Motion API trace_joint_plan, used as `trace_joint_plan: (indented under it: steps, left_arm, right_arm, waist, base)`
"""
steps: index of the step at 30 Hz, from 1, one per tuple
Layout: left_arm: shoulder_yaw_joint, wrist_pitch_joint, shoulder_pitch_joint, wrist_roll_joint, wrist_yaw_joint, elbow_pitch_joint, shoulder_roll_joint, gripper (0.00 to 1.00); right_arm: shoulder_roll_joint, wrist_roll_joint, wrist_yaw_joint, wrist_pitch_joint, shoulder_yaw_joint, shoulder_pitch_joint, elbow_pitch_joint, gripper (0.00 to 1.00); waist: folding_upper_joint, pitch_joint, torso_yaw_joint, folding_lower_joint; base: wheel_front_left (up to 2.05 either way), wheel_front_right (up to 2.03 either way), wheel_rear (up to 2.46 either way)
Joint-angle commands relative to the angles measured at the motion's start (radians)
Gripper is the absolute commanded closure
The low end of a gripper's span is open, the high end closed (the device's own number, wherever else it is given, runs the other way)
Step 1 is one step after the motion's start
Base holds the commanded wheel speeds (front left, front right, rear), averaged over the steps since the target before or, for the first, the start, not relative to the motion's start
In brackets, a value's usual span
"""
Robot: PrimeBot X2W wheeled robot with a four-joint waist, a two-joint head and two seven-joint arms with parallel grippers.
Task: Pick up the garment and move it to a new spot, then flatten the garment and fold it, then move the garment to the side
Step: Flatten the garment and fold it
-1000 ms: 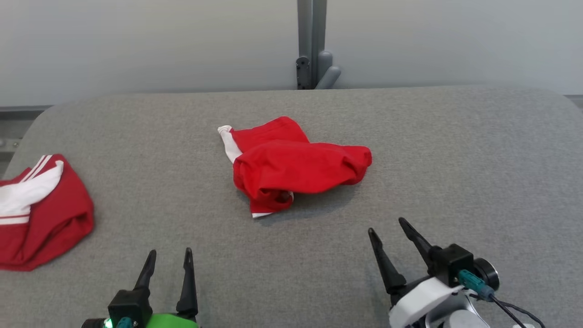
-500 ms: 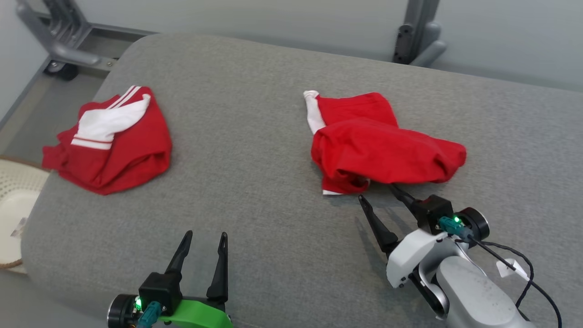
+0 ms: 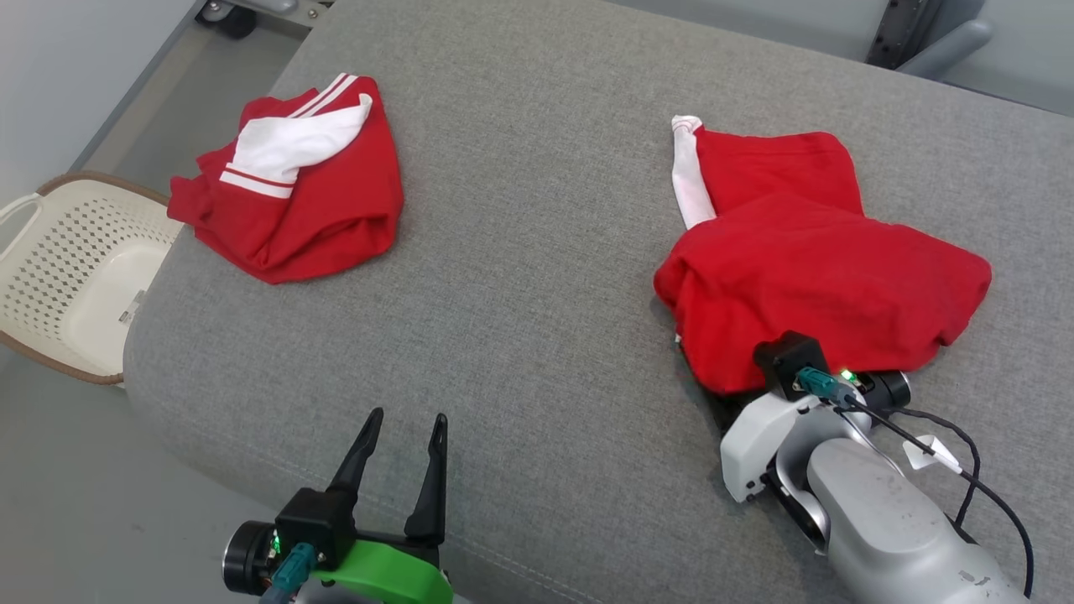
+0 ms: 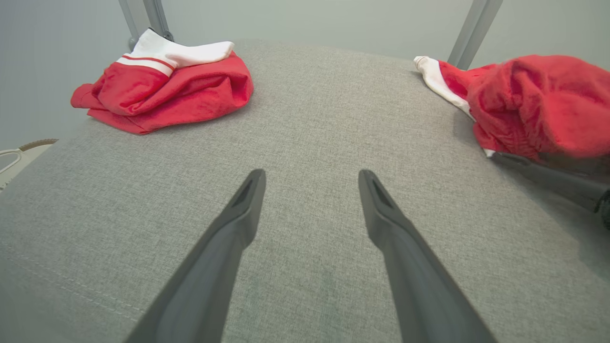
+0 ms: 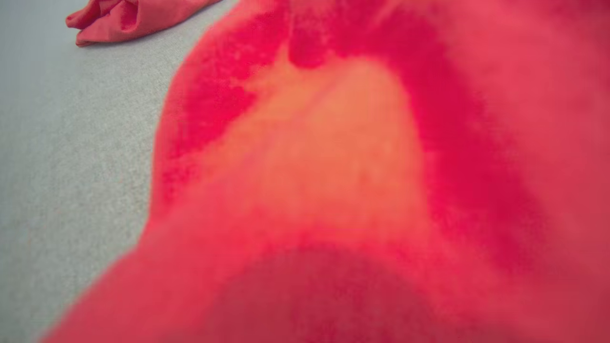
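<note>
Red garment (image 3: 810, 273): soft crumpled knit, white trim, heaped on the right of the grey woven-upholstered bench (image 3: 537, 277). Right gripper (image 3: 787, 361): fingers buried under its near hem, so their spread cannot be told. Left gripper (image 3: 407, 417): long, dark, tapered fingers parted, holding nothing, above the bench's near edge. Red-white bundle (image 3: 310, 201) lies far left. Perforated cream basket (image 3: 59, 268) stands beside the bench.

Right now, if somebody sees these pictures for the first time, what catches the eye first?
The crumpled red garment at the right of the grey cushioned surface stands out, with the right gripper tucked under its near edge. A second red and white garment lies at the far left, near a cream basket on the floor.
</note>
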Motion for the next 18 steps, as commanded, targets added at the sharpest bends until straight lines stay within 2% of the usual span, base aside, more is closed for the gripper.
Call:
trace_joint_plan:
  steps: [1, 6, 11, 12, 18]
  left_arm:
    - [-0.001, 0.0, -0.02, 0.0, -0.001, 0.0, 0.001, 0.0]
    - [0.007, 0.0, -0.019, 0.01, -0.006, 0.003, 0.001, 0.0]
    - [0.023, 0.0, 0.005, 0.027, -0.015, 0.015, 0.001, 0.0]
    - [0.023, 0.0, 0.005, 0.027, -0.015, 0.015, 0.001, 0.0]
    - [0.024, 0.0, 0.027, 0.038, -0.029, 0.033, 0.001, 0.0]
  right_arm:
    - [0.003, 0.012, 0.0, 0.003, 0.015, -0.002, 0.01, 1.0]
    - [0.019, 0.07, 0.0, 0.001, 0.042, 0.007, -0.099, 1.0]
    - [0.047, 0.227, 0.0, 0.001, 0.071, 0.006, -0.287, 1.0]
    - [0.047, 0.227, 0.0, 0.001, 0.071, 0.006, -0.287, 1.0]
    - [0.088, 0.612, 0.0, 0.001, 0.088, -0.056, -0.477, 1.0]
  waist:
    - [0.0087, 0.007, -0.004, 0.0001]
    - [0.0087, -0.021, -0.04, 0.0001]
    - [0.0087, -0.07, -0.078, 0.0001]
    - [0.0087, -0.07, -0.078, 0.0001]
    - [0.0087, -0.128, -0.105, 0.0001]
  base:
    - [0.0, 0.0, 0.0]
    - [0.0, 0.0, 0.0]
    - [0.0, 0.0, 0.0]
    - [0.0, 0.0, 0.0]
    - [0.0, 0.0, 0.0]
